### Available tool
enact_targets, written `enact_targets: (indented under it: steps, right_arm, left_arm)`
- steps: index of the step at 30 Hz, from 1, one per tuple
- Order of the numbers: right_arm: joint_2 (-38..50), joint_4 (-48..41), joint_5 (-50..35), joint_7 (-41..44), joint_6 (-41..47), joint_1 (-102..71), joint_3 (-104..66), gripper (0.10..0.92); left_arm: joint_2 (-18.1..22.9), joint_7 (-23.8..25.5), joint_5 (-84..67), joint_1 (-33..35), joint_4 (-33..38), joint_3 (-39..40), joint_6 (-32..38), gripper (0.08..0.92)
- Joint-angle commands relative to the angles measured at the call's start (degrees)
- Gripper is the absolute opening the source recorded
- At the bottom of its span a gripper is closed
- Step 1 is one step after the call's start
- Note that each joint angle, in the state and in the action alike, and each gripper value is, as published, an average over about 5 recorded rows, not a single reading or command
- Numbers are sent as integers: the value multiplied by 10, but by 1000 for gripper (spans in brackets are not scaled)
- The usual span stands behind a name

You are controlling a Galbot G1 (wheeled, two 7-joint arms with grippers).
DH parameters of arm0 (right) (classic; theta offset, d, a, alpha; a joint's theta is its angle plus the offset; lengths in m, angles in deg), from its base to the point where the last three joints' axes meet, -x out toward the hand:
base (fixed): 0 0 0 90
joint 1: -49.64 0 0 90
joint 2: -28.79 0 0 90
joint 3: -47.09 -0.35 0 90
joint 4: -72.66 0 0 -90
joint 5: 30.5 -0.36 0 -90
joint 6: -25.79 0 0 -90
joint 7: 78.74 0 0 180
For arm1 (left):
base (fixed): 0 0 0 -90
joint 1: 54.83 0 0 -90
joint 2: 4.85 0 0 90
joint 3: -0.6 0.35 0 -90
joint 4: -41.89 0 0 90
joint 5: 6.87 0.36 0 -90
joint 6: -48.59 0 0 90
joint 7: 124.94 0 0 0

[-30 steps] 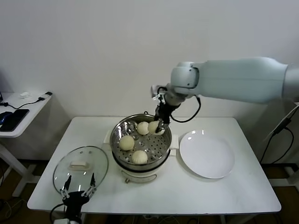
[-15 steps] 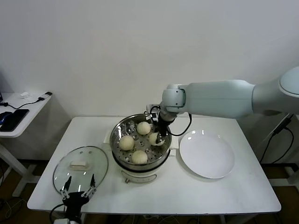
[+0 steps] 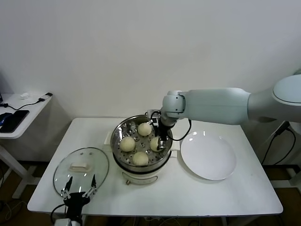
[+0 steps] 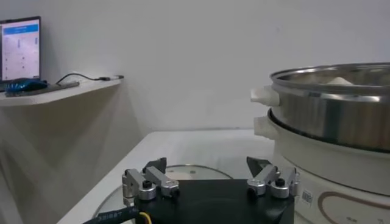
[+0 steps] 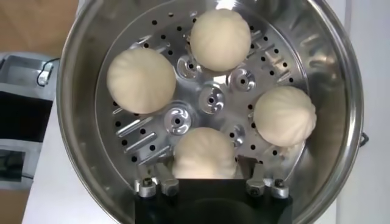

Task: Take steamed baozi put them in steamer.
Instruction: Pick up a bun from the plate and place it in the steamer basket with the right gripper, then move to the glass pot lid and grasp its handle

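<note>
Several pale baozi lie on the perforated tray inside the steel steamer point(image 3: 123, 127) at the table's middle. My right gripper point(image 3: 161, 141) reaches down into the pot at its right side. In the right wrist view that gripper point(image 5: 205, 165) stands open, one finger on each side of the nearest baozi point(image 5: 204, 151), which rests on the tray. Three other baozi point(image 5: 141, 80) sit around the steamer's wall point(image 5: 79, 73). My left gripper point(image 3: 79, 192) is parked open at the table's front left edge, over the glass lid point(image 3: 81, 169).
A bare white plate point(image 3: 208, 155) lies to the right of the steamer. The left wrist view shows the left gripper point(image 4: 207, 164) low over the lid point(image 4: 183, 173), with the steamer's side point(image 4: 329, 115) beyond. A side table point(image 3: 19, 110) with devices stands to the far left.
My right arm came down into the steamer carrying a baozi. Its jaws, shut on the bun before, now stand open and the bun lies on the tray. The left arm stayed still.
</note>
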Motion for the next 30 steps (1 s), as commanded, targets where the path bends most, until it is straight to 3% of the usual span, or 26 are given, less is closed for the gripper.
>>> enact_targets:
  steps: [1,7,16,19,26,30]
  right_arm:
    - [24,-1,1,50,-50,21,-13,800]
    - [88,-1,-22,40,-65,44,-76,822]
    - [212,5,16,-263,-85,-132,-353,823]
    - [255,26,28,-329,-83,-199,-438,823]
    - [364,106,53,-423,-120,-425,-673,823]
    - [397,151,118,-442,-163,-619,-844,823]
  left_arm:
    - [0,6,0,4,7,-2,-3,823]
    - [0,9,-3,10,20,-4,-7,823]
    - [-3,9,-61,-4,30,-9,-12,823]
    - [-5,9,-69,-15,27,-13,-10,823]
    - [-15,17,-86,-33,27,-25,-13,823]
    - [-18,12,-79,-48,13,-26,5,823]
